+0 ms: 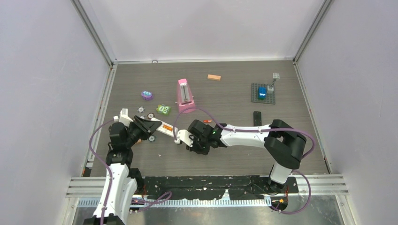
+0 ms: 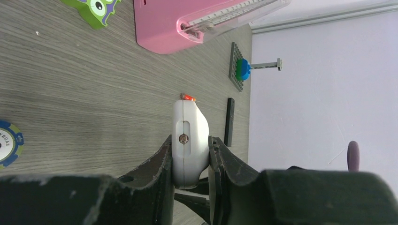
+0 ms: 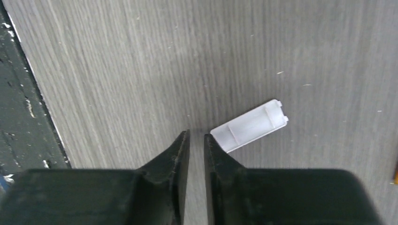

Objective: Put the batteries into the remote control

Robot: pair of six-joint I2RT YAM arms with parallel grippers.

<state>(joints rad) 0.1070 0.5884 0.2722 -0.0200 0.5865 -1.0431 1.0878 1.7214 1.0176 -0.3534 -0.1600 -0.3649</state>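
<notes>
The white remote control (image 1: 162, 127) lies slanted left of centre, and an orange battery (image 1: 167, 127) shows in its open bay. My left gripper (image 1: 143, 126) is shut on the remote control (image 2: 190, 140), one finger on each side. A loose orange battery (image 1: 206, 121) lies further back, past the remote's tip (image 2: 187, 97). The white battery cover (image 3: 248, 125) lies flat on the table (image 1: 184, 137). My right gripper (image 3: 197, 135) hangs just beside the cover's near end. Its jaws are nearly together with only a thin slit, and nothing is between them.
A pink metronome (image 1: 186, 95), a green toy (image 1: 163, 109), a purple toy (image 1: 147, 95) and poker chips (image 1: 150, 115) stand behind the remote. A black strip (image 1: 257, 117), a grey brick plate (image 1: 263, 93) and a tan block (image 1: 214, 77) lie to the right. Walls enclose three sides.
</notes>
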